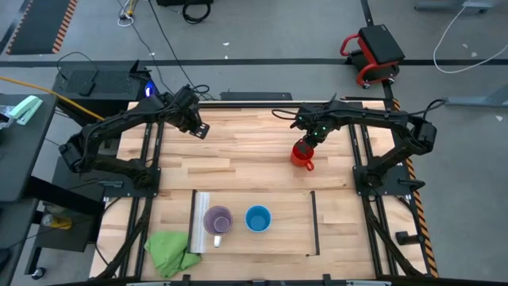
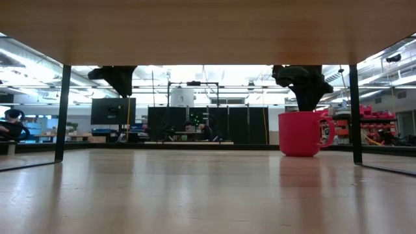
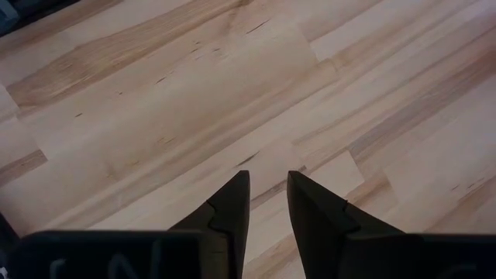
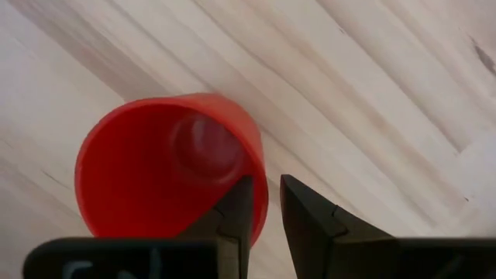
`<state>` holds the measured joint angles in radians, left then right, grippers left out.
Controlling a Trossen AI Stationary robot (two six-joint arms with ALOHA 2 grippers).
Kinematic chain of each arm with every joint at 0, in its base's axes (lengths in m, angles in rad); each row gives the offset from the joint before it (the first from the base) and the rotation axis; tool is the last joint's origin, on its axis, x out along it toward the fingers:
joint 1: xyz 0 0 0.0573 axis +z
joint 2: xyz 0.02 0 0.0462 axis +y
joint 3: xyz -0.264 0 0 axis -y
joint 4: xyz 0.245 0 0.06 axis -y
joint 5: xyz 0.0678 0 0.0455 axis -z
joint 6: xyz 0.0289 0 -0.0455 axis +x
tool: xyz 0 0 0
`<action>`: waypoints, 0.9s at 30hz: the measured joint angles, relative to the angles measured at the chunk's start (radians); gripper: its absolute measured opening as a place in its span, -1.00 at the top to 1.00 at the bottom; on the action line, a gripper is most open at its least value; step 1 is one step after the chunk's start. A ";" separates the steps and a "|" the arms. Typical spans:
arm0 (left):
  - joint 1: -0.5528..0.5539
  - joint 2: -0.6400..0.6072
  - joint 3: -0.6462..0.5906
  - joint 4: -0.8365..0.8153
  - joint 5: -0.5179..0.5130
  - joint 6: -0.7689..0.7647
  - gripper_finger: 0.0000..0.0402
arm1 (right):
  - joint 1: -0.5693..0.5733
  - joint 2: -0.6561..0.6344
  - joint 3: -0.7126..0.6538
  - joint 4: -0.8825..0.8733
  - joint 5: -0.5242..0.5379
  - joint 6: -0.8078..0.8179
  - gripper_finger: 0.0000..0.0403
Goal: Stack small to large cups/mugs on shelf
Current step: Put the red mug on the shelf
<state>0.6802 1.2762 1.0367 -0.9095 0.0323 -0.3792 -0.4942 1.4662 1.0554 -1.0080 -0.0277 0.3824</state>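
Observation:
The red mug point(image 1: 301, 154) stands upright on its base on the tabletop right of centre, also seen in the low view point(image 2: 300, 133). My right gripper point(image 4: 266, 180) is down at its rim from above point(image 1: 309, 142). The pale purple mug point(image 1: 217, 220) and the bright blue mug point(image 1: 258, 218) stand side by side on the light-wood shelf panel point(image 1: 287, 230) near the table's near edge. My left gripper point(image 3: 268, 174) hovers over bare wood at the far left point(image 1: 198, 129), its fingers a narrow gap apart, touching nothing. My right gripper is not yet closed on the red mug's rim wall point(image 4: 261, 194), one finger point(image 4: 236, 209) inside the cup and the other point(image 4: 310, 225) outside. The fingers come from above, pointing down. The mug stands upright with its base on the table point(image 2: 300, 153).
A green cloth point(image 1: 171, 250) lies at the table's near left corner, beside the shelf's silvery strip point(image 1: 201, 222). Dark frame rails run along both sides of the table point(image 1: 361, 159). Bare wood stretches between the red mug and the shelf.

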 joint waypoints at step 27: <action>0.000 0.000 0.000 0.001 0.000 -0.003 0.50 | 0.000 0.000 -0.066 0.091 -0.007 0.171 0.70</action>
<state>0.6800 1.2762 1.0367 -0.9085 0.0319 -0.3820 -0.4942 1.4658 0.9894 -0.9173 -0.0349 0.5534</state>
